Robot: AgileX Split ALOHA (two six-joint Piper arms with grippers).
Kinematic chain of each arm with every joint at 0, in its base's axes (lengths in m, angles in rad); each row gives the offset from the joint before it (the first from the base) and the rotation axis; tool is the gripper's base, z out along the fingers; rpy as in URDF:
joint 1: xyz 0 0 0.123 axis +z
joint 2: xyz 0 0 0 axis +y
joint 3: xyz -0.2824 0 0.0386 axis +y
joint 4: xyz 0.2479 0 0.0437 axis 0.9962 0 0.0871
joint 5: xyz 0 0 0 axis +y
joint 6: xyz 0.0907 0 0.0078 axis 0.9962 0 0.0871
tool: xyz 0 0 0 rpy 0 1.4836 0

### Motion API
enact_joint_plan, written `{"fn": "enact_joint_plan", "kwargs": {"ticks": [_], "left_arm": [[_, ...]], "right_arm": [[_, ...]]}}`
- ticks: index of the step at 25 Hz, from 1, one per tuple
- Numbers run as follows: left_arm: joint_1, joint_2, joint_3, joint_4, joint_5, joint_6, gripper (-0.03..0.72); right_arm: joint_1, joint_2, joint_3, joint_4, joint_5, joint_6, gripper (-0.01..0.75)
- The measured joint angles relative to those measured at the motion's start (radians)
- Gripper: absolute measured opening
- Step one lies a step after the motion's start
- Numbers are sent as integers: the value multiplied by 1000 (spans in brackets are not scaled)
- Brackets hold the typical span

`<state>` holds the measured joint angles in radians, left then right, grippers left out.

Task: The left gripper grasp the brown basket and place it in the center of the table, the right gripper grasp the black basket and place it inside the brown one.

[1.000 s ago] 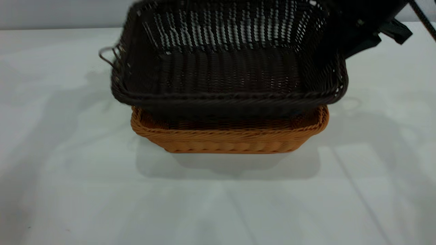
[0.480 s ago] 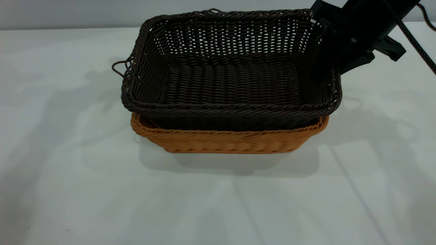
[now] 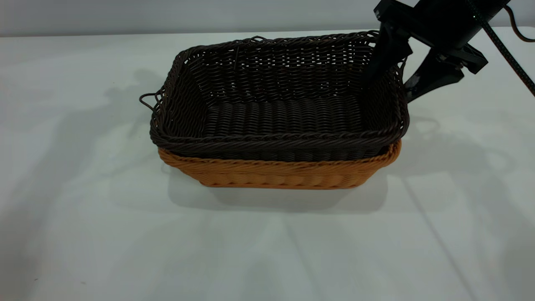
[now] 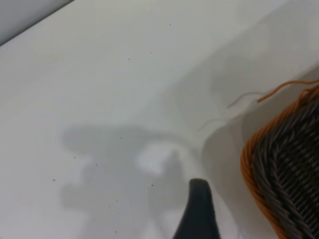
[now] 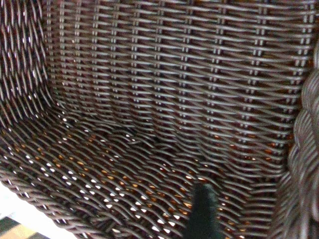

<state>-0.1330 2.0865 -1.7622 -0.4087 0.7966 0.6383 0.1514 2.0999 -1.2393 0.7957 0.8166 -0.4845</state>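
- Since a second ago the black basket (image 3: 280,108) has come down from its tilted hover and now sits nested inside the brown basket (image 3: 280,173).
- The right gripper (image 3: 395,79) stands spread wide, astride the black basket's right end wall.
- Both baskets rest mid-surface (image 3: 83,234).
- The left gripper (image 4: 199,214) hangs beside them; it is wide open.
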Motion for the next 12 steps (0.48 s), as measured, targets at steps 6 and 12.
{"fn": "enact_joint_plan", "kwargs": {"ticks": [6, 12], "left_arm": [[0, -52, 0, 28, -17, 0, 554], [0, -229, 0, 46, -17, -28, 554]], "right_arm": [[-10, -64, -5, -103, -52, -18, 616], [-74, -325, -32, -199, -56, 10, 601]]}}
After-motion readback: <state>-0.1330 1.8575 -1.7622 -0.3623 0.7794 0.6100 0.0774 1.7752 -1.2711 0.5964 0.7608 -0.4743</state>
